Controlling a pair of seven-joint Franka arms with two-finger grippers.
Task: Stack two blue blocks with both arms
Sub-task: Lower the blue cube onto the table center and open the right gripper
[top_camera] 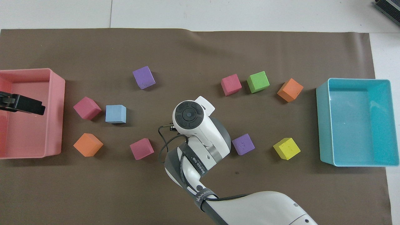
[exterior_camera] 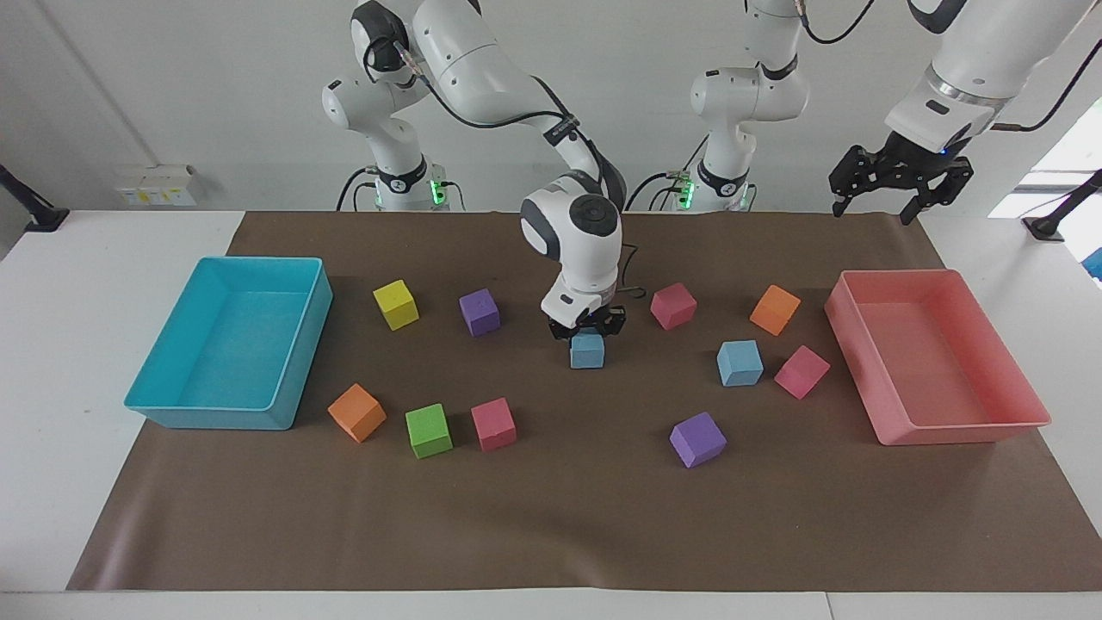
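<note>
- The table [exterior_camera: 551, 534] under its brown mat carries a turquoise tray [exterior_camera: 225, 413] at the right arm's end and a pink tray [exterior_camera: 964, 429] at the left arm's end, with coloured cubes scattered between them.
- The right arm reaches to the middle of the mat; its right gripper [exterior_camera: 587, 331] is clamped on the held blue block [exterior_camera: 587, 351], which hangs just above the mat or barely on it; I cannot tell which.
- The left arm waits: the left gripper [exterior_camera: 895, 185] hangs with its fingers spread apart, holding nothing, over the pink tray.
- The free blue block [exterior_camera: 739, 362] sits on the mat, touching nothing, with a pink cube [exterior_camera: 801, 371] just beside it.
- The relation that matters: in the overhead view the free blue block [top_camera: 115, 113] lies at about nine o'clock from the right gripper, toward the left arm's end, but the held block is likely about to be let go on the mat right here.
</note>
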